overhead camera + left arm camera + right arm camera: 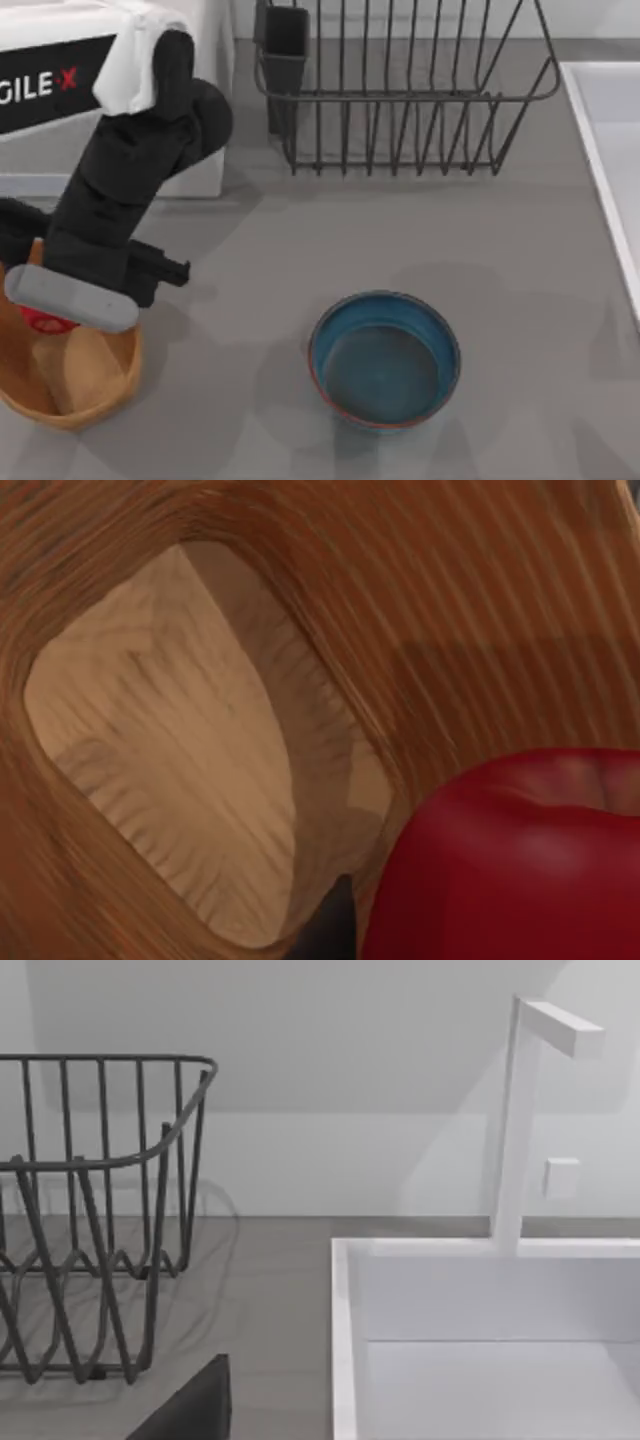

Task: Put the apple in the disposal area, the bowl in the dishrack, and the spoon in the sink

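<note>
— Grey bench (300, 250) all across, seen from above. What sits where on it?

— At the far edge, the dishrack (400, 95), dark wire with upright bars and a dark utensil cup (285, 45) at its left corner. Nothing lies inside it. Along the right edge runs the white rim of the sink (600, 170); the right wrist view shows that basin (480, 1340) with a straight white tap (520, 1130) rising behind it and the rack (100, 1210) well apart to one side.

— And the bowl?

— The bowl (385, 360) stands upright on the open bench near the front, blue with a brownish rim, apart from everything else.

— Where is the left arm?

— The left arm (130, 190) reaches down over the front left corner, its end effector (50, 318) low over the disposal area (95, 385), the tan wooden basket there. A white box (60, 70) with a black band stands behind the arm.

— Does it carry the apple?

— A sliver of red, the apple (42, 321), shows under the grey wrist piece above the basket's rim. In the left wrist view the apple (520, 870) looms close, with the basket's pale inside (170, 750) beyond it. Whether the fingers pinch it or stand spread cannot be told.

— The right arm?

— A dark corner of it (195, 1410) shows in its own wrist view, facing rack and sink.
</note>
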Robot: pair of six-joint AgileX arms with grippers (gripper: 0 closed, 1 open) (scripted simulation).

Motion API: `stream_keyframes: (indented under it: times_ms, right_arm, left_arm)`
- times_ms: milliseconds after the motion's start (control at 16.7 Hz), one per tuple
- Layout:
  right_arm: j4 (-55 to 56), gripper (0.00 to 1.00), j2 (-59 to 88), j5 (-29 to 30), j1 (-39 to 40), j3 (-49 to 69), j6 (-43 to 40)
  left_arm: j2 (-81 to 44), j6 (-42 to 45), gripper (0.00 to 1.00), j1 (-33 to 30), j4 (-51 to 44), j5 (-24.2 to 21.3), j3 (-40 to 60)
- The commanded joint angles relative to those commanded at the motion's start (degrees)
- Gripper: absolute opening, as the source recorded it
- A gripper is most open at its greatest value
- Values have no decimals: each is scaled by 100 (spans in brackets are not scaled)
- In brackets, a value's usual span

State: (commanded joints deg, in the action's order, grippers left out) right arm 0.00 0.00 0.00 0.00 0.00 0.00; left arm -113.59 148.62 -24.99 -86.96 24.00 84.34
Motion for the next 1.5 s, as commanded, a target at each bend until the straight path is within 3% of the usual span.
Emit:
stream_keyframes:
  times_ms: [360,1140,1500]
  right_arm:
    - [0,100,0,0,0,0,0]
    - [0,100,0,0,0,0,0]
    - [0,100,0,0,0,0,0]
  left_arm:
    - [65,78,0,40,217,23,-253]
    - [65,78,98,40,217,23,-253]
    - [65,78,100,40,217,23,-253]
